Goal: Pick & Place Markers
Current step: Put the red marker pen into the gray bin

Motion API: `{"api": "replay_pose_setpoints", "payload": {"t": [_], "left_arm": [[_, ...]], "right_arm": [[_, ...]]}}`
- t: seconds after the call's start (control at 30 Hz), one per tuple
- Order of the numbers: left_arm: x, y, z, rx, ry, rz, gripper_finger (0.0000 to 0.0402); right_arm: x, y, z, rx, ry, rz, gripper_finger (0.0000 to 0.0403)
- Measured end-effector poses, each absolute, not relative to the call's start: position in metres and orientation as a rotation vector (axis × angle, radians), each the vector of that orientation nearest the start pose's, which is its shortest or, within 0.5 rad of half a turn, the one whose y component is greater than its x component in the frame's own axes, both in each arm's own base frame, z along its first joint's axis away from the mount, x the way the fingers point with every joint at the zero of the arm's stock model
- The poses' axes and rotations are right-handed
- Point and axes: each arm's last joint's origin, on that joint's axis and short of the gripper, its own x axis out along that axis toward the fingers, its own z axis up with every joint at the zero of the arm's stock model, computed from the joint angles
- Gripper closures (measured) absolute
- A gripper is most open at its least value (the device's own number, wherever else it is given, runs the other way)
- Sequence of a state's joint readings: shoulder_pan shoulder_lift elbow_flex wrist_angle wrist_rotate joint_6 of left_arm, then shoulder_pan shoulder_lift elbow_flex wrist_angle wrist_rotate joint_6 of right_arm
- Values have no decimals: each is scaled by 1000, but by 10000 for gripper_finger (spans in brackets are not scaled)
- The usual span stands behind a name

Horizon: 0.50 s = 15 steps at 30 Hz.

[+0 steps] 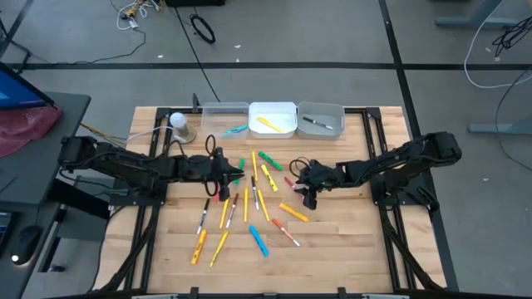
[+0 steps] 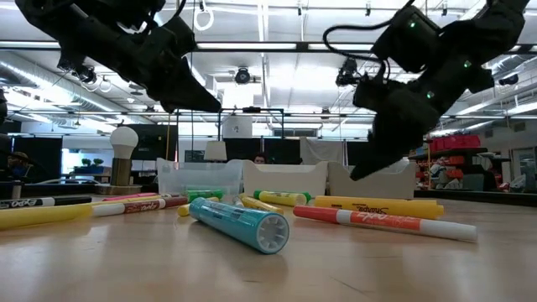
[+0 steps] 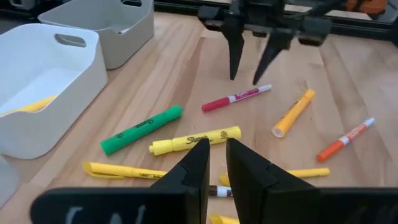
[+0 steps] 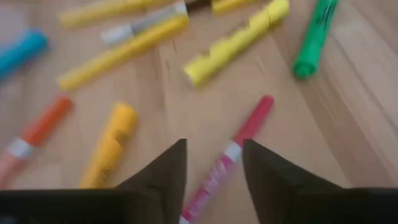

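Note:
Several markers [image 1: 258, 195] in yellow, orange, green, blue and pink-red lie flat and scattered on the wooden table's middle. My right gripper [image 4: 214, 165] hovers open above a pink-red marker [image 4: 250, 126], a finger on either side of it without touching. The left wrist view shows this gripper [image 3: 250, 78] over that marker [image 3: 236, 98]. My left gripper [image 3: 216, 158] is narrowly open and empty, raised above a yellow highlighter [image 3: 196, 140] that lies next to a green one [image 3: 142, 129]. In the low view both grippers hang clear of the tabletop.
Three bins stand at the far edge: a clear one [image 1: 223, 110], a white one [image 1: 287, 124] holding a yellow marker, a grey one [image 1: 332, 112] holding a dark marker. A white bulb on a stand [image 1: 179, 124] sits far left. A teal marker [image 2: 239, 222] lies near the front.

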<state>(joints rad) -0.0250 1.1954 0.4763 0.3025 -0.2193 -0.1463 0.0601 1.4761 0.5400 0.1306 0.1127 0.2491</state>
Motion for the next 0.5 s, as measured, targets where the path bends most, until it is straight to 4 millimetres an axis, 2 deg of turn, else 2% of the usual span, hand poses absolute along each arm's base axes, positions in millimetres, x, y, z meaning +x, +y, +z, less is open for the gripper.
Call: {"api": "replay_pose_setpoints", "payload": {"t": [0.1,0.2,0.33,0.5], "left_arm": [[235,1,194,-86,395,254,344],[235,2,194,-83,394,271,344],[235,3,194,-83,393,279,344],[235,5,194,-84,393,292,344]], "right_arm": [[254,14,132,112,811,-159,193],[254,16,132,106,812,-180,174],[253,20,130,91,824,-180,173],[252,23,123,62,865,-199,195]]}}
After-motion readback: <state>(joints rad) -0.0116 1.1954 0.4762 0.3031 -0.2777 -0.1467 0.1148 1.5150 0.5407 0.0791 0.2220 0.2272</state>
